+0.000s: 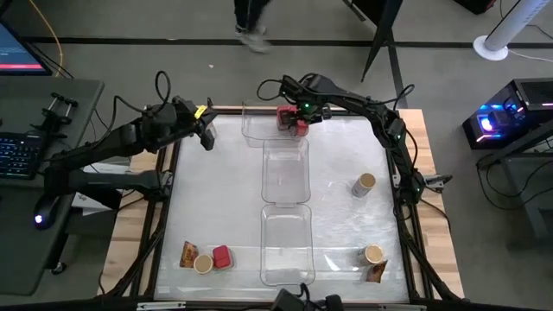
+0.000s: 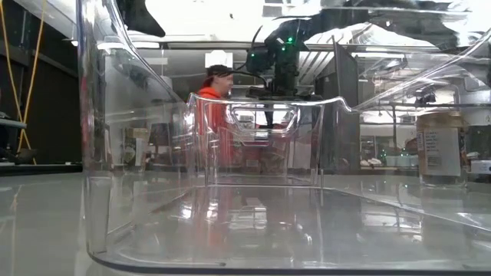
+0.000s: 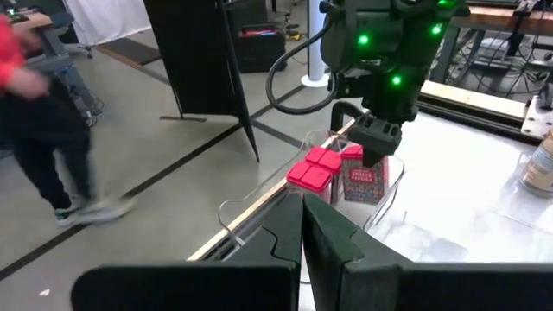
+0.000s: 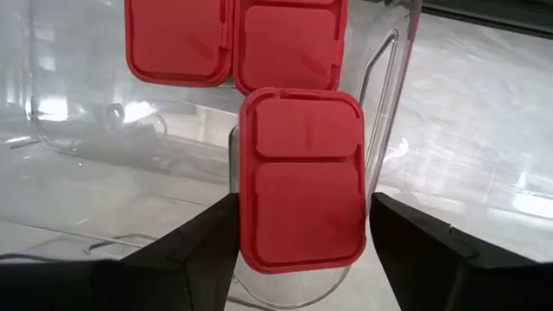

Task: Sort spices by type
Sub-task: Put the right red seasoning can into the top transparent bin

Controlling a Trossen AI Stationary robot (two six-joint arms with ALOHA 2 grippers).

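A red box (image 4: 302, 177) fills the right wrist view between the right gripper's (image 1: 297, 122) wide-set jaws, which flank it over the far tray (image 1: 259, 130), beside two more red boxes (image 3: 315, 167). The left gripper (image 1: 207, 136), jaws shut and empty, hangs at the bench's (image 1: 337, 190) far left.

From overhead I get bright, even light, with white glare streaking the table (image 1: 337, 164) cover. At table height the nearest clear tray (image 2: 230, 230) fills my picture, its walls warping the room behind; ceiling lights blow out at twelve o'clock. A walking person (image 3: 39, 130) blurs at nine o'clock.
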